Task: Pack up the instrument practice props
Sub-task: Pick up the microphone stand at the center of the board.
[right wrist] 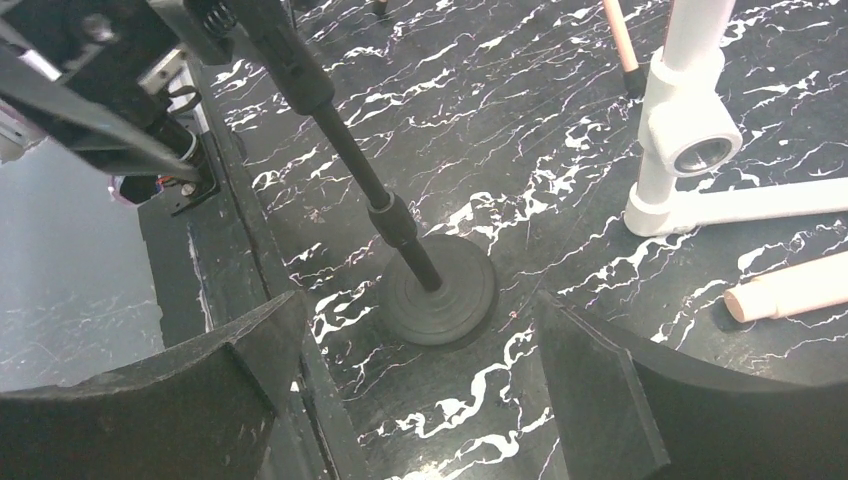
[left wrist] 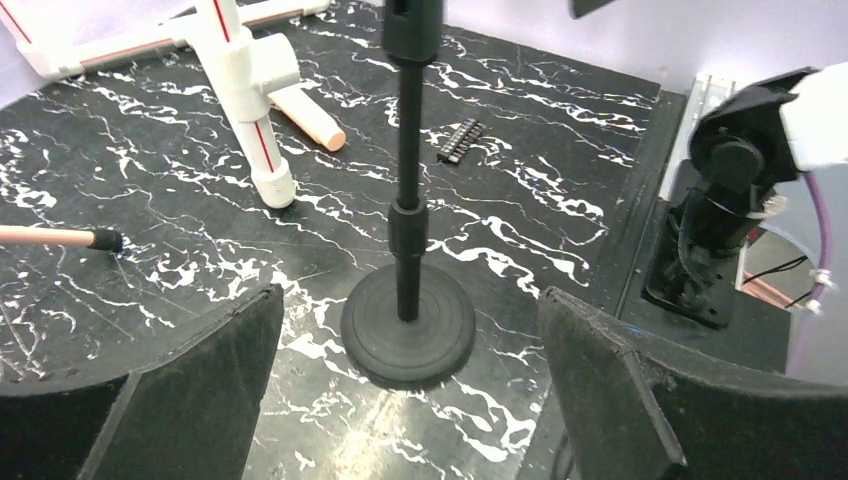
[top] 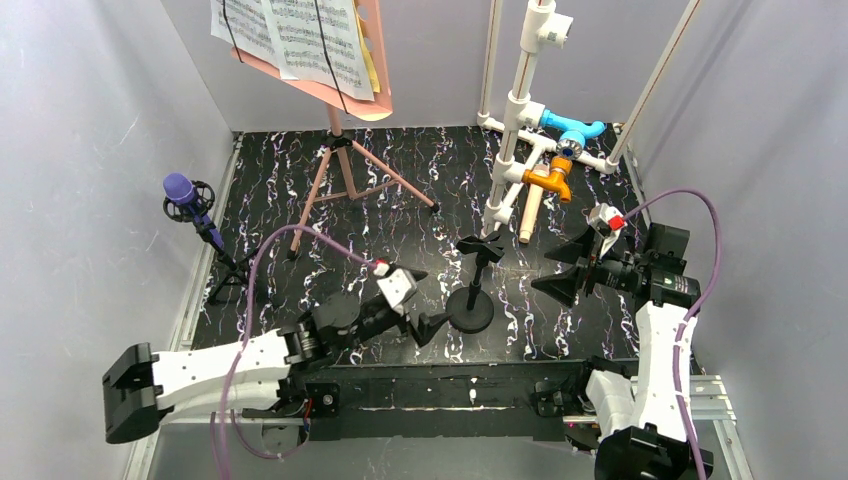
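1. Pink sheet-music holder (top: 337, 150): upright on its tripod legs at the back, printed music pages (top: 300, 35) on it. Not packed.
2. Black round-base stand (top: 472, 300): upright mid-table, between my grippers. Left gripper (top: 422, 300) has its jaws wide and empty, facing the pole. Right gripper (top: 560, 270) is spread, empty, near. I judge this is the step in hand. Next I bring the left jaws onto the pole and close squarely, without tipping it.
3. Purple microphone (top: 180, 190): on a small tripod, far left.
4. Beige cylinder (top: 531, 212): lying by the pipe frame (top: 520, 110).
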Controlling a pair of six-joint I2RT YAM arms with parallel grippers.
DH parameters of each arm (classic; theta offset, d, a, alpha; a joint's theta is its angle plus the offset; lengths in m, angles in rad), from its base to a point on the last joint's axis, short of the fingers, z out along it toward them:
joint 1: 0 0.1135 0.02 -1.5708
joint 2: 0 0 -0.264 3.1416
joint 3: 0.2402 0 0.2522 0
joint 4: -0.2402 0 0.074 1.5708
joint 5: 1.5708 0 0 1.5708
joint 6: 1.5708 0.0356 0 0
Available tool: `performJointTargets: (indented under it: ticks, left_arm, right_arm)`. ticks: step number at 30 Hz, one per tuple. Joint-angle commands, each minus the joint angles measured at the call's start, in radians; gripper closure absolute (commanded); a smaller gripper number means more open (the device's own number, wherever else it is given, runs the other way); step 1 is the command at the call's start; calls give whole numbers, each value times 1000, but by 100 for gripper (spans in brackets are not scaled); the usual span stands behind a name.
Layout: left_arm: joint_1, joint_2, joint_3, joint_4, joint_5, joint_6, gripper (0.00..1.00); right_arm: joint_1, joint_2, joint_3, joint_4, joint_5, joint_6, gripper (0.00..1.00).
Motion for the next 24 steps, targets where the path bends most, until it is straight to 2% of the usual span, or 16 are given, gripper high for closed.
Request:
performJointTargets:
  ticks: [1, 4, 10, 17, 24]
  left_arm:
    - [118, 161, 76, 189, 184, -56, 4]
    - [151, 271, 135, 220, 268, -70, 6]
    - [182, 433, 230, 238, 365, -87, 16]
    - [202, 511, 245, 294, 401, -127, 24]
    - [207, 587, 287, 317, 432, -146, 36]
  right_arm:
    - [-5, -24, -4, -54, -44, -91, 7]
    - [-5, -30, -6, -58, -44, -96, 7]
    - [-5, -37, -14, -54, -42, -96, 6]
    - [-5, -39, -22, -47, -44, -95, 5]
    - [-5, -39, -29, -27, -46, -74, 4]
